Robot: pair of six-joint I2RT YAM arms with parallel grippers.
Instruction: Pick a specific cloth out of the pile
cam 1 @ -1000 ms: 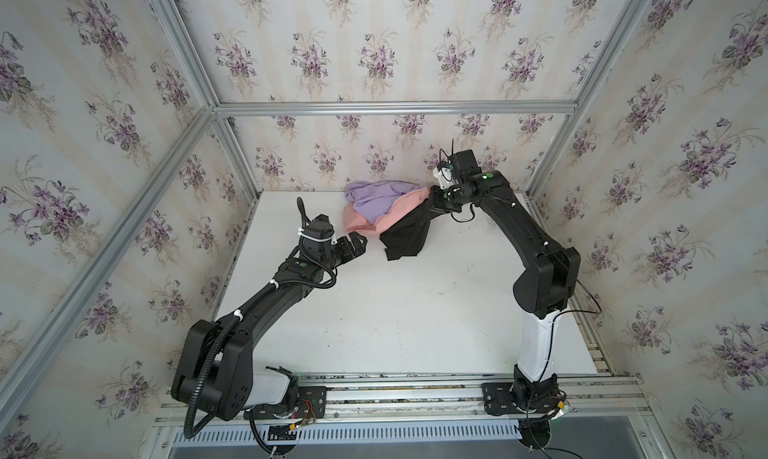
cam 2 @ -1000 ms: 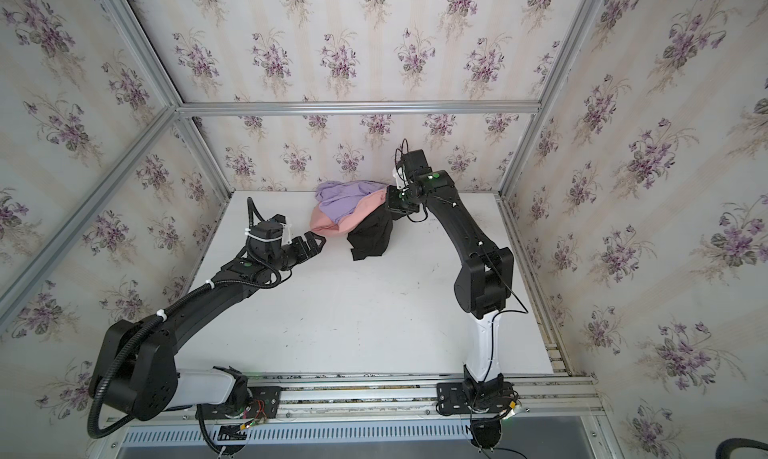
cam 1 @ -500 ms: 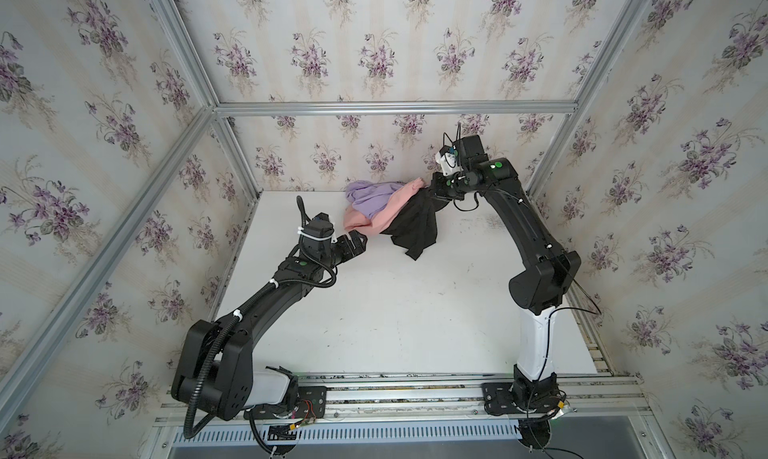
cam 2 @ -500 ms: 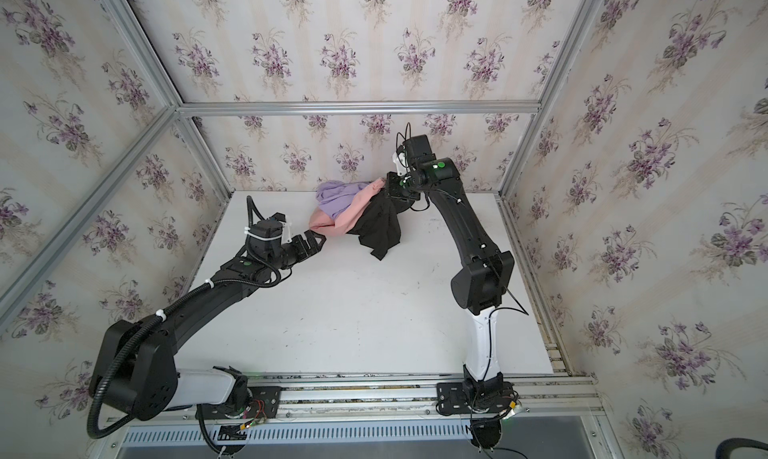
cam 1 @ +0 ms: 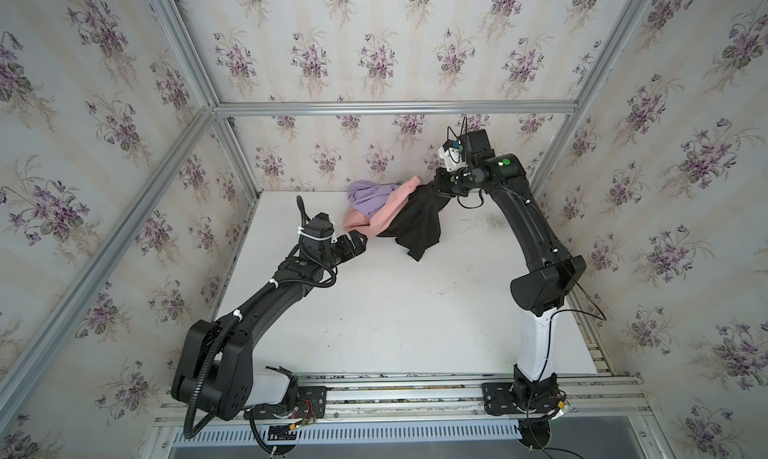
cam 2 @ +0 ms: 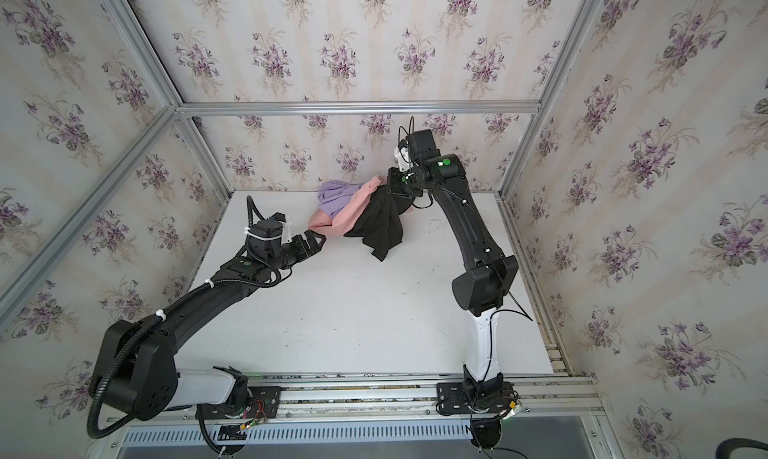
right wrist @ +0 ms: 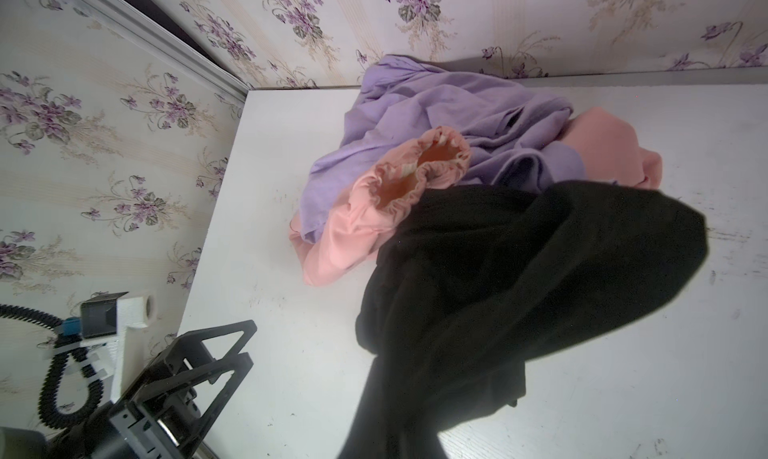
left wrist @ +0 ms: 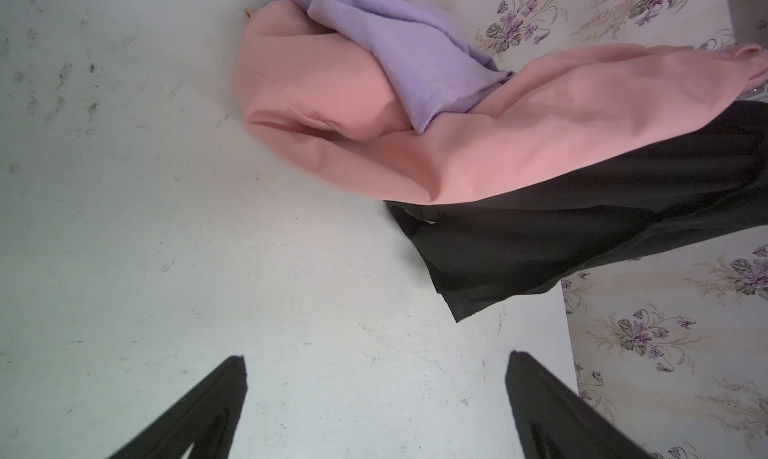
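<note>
The pile [cam 1: 374,211] lies at the back of the white table [cam 1: 395,311]. From it the black cloth [cam 1: 417,224] [cam 2: 380,224] hangs, held up near the back wall by my right gripper [cam 1: 436,184], which is shut on its top; its lower end trails on the table. A salmon-pink garment [cam 1: 386,211] [left wrist: 374,124] is dragged up alongside, its gathered cuff [right wrist: 419,174] raised. A lilac garment [cam 1: 368,197] [right wrist: 436,116] rests on the pink one. My left gripper [cam 1: 359,240] [left wrist: 376,357] stands open and empty, just short of the pink garment's near edge.
Flowered walls with aluminium frame posts [cam 1: 237,153] close in the back and both sides of the table. A metal rail [cam 1: 395,390] carrying both arm bases runs along the front edge.
My right gripper has risen with the black cloth, stretching it out of the heap and lifting the pink cuff with it. The left arm has not moved.
</note>
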